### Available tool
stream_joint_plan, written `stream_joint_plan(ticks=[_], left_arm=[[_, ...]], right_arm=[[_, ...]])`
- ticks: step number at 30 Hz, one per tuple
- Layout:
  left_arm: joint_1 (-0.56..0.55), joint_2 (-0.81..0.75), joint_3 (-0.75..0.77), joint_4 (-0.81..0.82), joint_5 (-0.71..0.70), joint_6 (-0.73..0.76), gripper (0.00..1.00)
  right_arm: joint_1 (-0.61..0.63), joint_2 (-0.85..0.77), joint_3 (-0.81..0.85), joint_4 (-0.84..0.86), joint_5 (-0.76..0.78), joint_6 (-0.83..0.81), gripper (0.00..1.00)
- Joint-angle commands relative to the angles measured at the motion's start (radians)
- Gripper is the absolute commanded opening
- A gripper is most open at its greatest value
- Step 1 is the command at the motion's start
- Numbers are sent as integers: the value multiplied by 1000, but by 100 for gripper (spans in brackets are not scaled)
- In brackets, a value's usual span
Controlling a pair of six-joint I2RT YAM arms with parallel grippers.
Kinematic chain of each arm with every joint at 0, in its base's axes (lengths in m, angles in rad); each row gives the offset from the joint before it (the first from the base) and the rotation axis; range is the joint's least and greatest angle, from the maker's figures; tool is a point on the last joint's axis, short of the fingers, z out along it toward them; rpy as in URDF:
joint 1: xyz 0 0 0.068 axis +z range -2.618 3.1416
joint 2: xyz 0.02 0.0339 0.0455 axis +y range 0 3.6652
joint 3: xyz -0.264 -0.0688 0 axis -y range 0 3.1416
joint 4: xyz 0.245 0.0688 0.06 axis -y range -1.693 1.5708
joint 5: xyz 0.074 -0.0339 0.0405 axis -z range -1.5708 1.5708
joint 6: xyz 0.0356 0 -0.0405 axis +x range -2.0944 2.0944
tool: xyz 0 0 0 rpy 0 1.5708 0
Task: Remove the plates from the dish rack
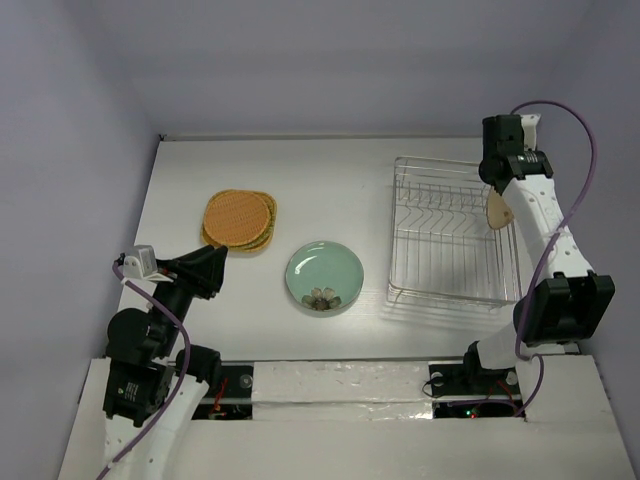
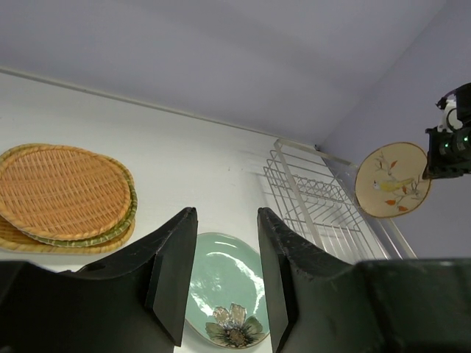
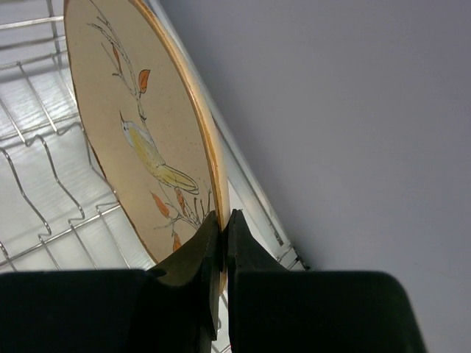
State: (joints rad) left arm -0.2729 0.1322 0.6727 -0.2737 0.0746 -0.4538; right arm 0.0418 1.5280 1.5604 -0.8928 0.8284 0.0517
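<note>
White counter (image 1: 330,180): stacked orange woven plates (image 1: 239,219), pale green flowered plate (image 1: 325,277) unloaded; right hand (image 3: 223,220) pinches last beige bird-painted plate (image 3: 132,132) above silver wire rack (image 1: 452,292); left hand (image 2: 227,220) half-spread, empty.

The stacked orange plates (image 1: 238,220), left of centre, look woven, rough and matt. The green plate (image 1: 324,276) is smooth, glossy glaze. The dish rack (image 1: 445,205), at right, is shiny metal wire. The beige plate (image 3: 140,140) looks smooth, faintly satin.
</note>
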Motion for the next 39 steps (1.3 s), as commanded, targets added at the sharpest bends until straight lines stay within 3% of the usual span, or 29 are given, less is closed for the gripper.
stream_joint_plan(ticks=[1, 6, 10, 12, 20, 26, 30, 39], left_arm=[[6, -9, -9, 48, -2, 3, 35], [6, -3, -10, 50, 4, 3, 36], [6, 0, -10, 50, 2, 3, 36], [6, 4, -9, 50, -1, 1, 36], [6, 30, -7, 42, -16, -2, 39], [6, 46, -7, 37, -21, -5, 45], [6, 66, -7, 36, -25, -8, 47], [6, 69, -5, 25, -50, -14, 48]], right_arm=[[52, -75, 133, 69, 115, -3, 0], [70, -95, 263, 0, 143, 39, 0], [134, -134, 320, -15, 80, 85, 0], [176, -175, 325, -5, -24, 118, 0], [440, -310, 78, 202, -580, 299, 0], [561, -339, -238, 564, -930, 427, 0], [596, -295, -359, 693, -1046, 459, 0], [609, -183, -543, 865, -1074, 500, 0]])
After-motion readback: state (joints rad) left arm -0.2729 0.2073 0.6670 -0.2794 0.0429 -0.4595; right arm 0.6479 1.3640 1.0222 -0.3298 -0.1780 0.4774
